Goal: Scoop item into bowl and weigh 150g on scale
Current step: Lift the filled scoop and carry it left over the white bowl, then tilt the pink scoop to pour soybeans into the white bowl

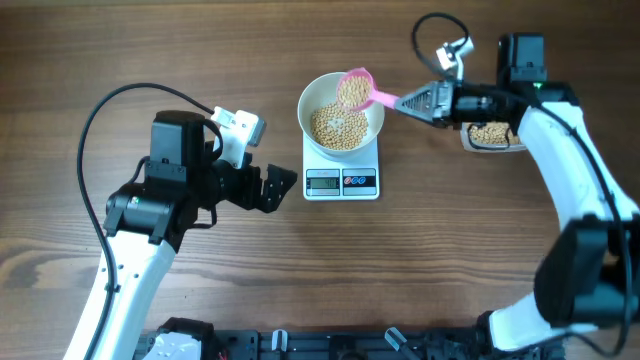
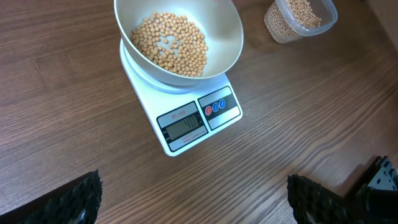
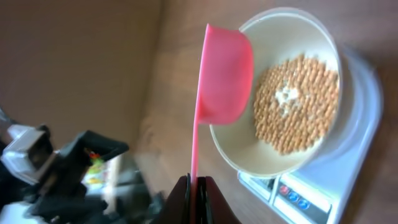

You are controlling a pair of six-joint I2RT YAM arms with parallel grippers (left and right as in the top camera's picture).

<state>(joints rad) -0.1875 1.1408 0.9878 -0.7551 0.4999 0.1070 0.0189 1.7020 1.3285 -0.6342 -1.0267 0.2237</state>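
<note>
1. Overhead: your right gripper [image 1: 404, 103] is clamped on the handle of the pink scoop [image 1: 372, 95]. Its cup, loaded with beans [image 1: 352, 91], hangs over the bowl [image 1: 306, 108], on the side away from the scale's front panel. The bowl sits on the scale [image 1: 341, 182] with a layer of beans already in it. A clear tub [image 1: 490, 135] of spare beans stands right of the scale, under your right arm. Your left gripper [image 1: 281, 187] hovers just left of the scale, jaws apart, holding nothing.
2. Left wrist: the fingers [image 2: 81, 199] stand wide at both lower corners, with bare table [image 2: 261, 162] between them. The display [image 2: 183, 127] is lit, but its digits are too blurred to trust.
3. Right wrist: the jaws are together on the thin handle, and the cup is above the bowl's rim, over the scale.
4. The step in hand, as I judge it, is tipping a scoopful into the bowl. Next, roll your wrist slowly so the beans trickle out. Watch the display and stop short of the target, because overshooting means scooping beans back out.
</note>
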